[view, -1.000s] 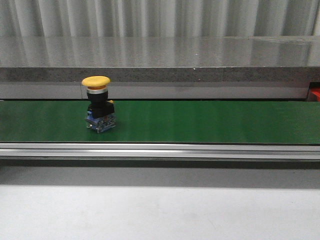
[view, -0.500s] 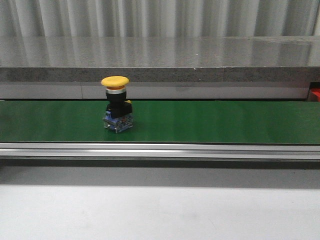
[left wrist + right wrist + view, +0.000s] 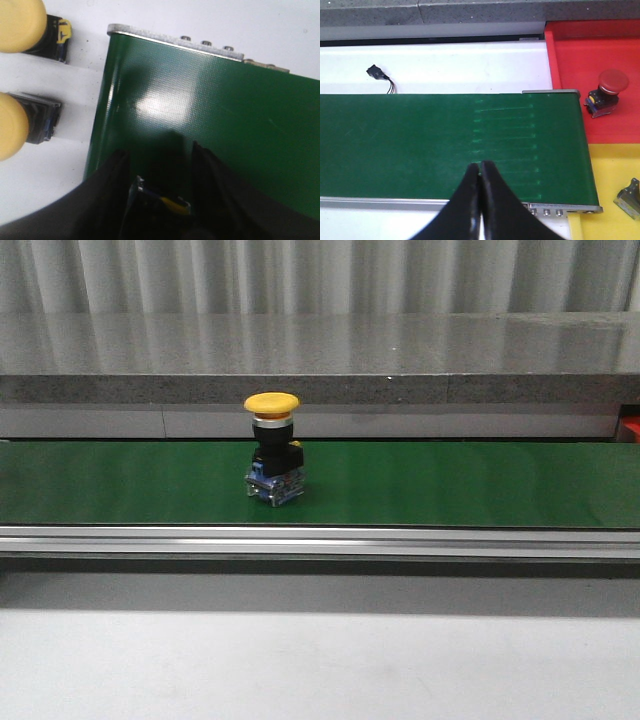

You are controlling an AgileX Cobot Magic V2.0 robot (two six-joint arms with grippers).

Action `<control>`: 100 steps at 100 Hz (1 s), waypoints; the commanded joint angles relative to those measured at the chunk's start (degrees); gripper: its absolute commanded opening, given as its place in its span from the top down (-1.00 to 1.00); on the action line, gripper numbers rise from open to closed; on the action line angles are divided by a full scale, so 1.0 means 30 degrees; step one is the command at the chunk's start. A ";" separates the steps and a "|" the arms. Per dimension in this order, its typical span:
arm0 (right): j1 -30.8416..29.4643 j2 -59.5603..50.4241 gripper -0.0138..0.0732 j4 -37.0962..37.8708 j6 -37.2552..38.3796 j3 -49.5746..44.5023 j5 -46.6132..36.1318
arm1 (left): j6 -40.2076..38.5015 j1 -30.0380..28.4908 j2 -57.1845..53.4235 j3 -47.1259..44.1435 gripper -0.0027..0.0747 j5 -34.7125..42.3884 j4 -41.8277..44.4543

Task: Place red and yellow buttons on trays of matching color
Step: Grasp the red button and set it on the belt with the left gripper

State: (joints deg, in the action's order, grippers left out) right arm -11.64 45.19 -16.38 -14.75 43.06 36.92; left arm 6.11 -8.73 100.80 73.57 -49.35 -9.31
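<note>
A yellow button [image 3: 272,460] with a black and blue base stands upright on the green belt [image 3: 450,485], left of centre in the front view; neither gripper shows there. In the left wrist view, my left gripper [image 3: 157,150] is over the belt's end [image 3: 225,110], with a button base [image 3: 160,200], black with blue and yellow, between its fingers; its cap is hidden. My right gripper [image 3: 480,165] is shut and empty above the belt [image 3: 395,140]. A red button [image 3: 607,90] lies on the red tray [image 3: 570,55]. The yellow tray [image 3: 605,200] holds a grey button base [image 3: 630,197] at the frame edge.
Two more yellow buttons [image 3: 20,22] [image 3: 12,125] lie on the white table beside the belt's end. A small black connector with wires [image 3: 379,75] lies on the white surface behind the belt. A grey ledge [image 3: 320,390] runs behind the belt.
The yellow button on the belt has moved steadily to the right, still upright. Nothing else in the front view has changed.
</note>
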 commanded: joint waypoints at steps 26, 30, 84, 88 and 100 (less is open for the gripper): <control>0.0005 -0.0124 0.84 -0.0316 -0.0193 0.0463 -0.1244 | 0.0303 0.0056 -0.1035 0.0581 -0.82 -0.0160 -0.0741; 0.0005 -0.0124 0.84 -0.0316 -0.0193 0.0463 -0.1244 | 0.0667 0.0094 -0.1211 0.0581 -0.79 -0.0124 -0.1062; 0.0005 -0.0124 0.84 -0.0316 -0.0193 0.0463 -0.1244 | 0.1404 0.2547 -0.9219 -0.0764 -0.76 0.1970 -0.1408; 0.0005 -0.0124 0.84 -0.0316 -0.0193 0.0463 -0.1244 | 0.1404 0.2639 -1.0382 -0.1727 -0.76 0.2760 -0.1491; 0.0005 -0.0124 0.84 -0.0316 -0.0193 0.0463 -0.1244 | 0.1404 0.2721 -1.3877 -0.4811 -0.75 0.4690 -0.1533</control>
State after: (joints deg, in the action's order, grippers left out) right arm -11.64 45.19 -16.38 -14.75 43.06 36.92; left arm 10.17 -1.12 67.22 63.55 -42.33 -12.66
